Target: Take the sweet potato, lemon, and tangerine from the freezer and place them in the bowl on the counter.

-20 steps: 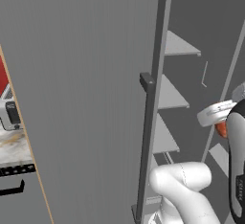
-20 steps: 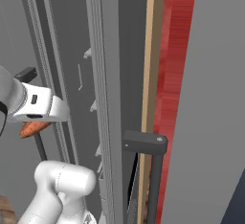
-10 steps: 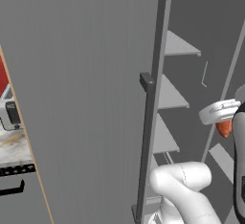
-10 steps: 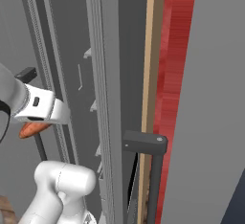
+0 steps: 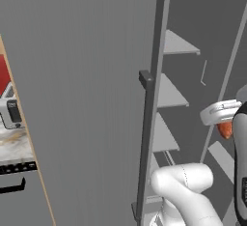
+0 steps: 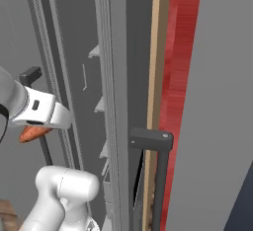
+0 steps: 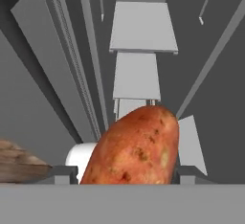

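Open freezer (image 5: 193, 41) ahead, tall and plain grey, door swung wide, bar handle (image 5: 146, 138) standing between camera and grey shelves (image 5: 169, 94) in the left base view; shelves bare where visible, no lemon or tangerine to be seen on them. Far to the left in that view, past the door's edge, a sliver of veined counter (image 5: 12, 143) with a toaster (image 5: 10, 114) on it; no bowl to be made out there. Red wall panel (image 6: 180, 77) beside the freezer in the right base view.

Gripper (image 6: 37, 129) level with the middle shelves, out in front of the cabinet opening, clamped on the sweet potato (image 7: 134, 149). Tuber pinched across its width, long axis running along the fingers and leaning a little to one side in the hand view, blunt end pointing toward the shelves. Seen from the right base view as a reddish wedge (image 6: 33, 134) poking out under the white hand; from the left base view as an orange-red patch (image 5: 225, 129) just behind the wrist.

Deciding relation, as a judgement: load already in the grip, target well off to the robot's left beyond the open door, so retreat out of the cabinet and swing or drive left, clear of the door edge and handle.

Against the earlier frames: cameras shifted slightly with the base, hand and tuber shifted slightly back and toward the base, away from the shelves.
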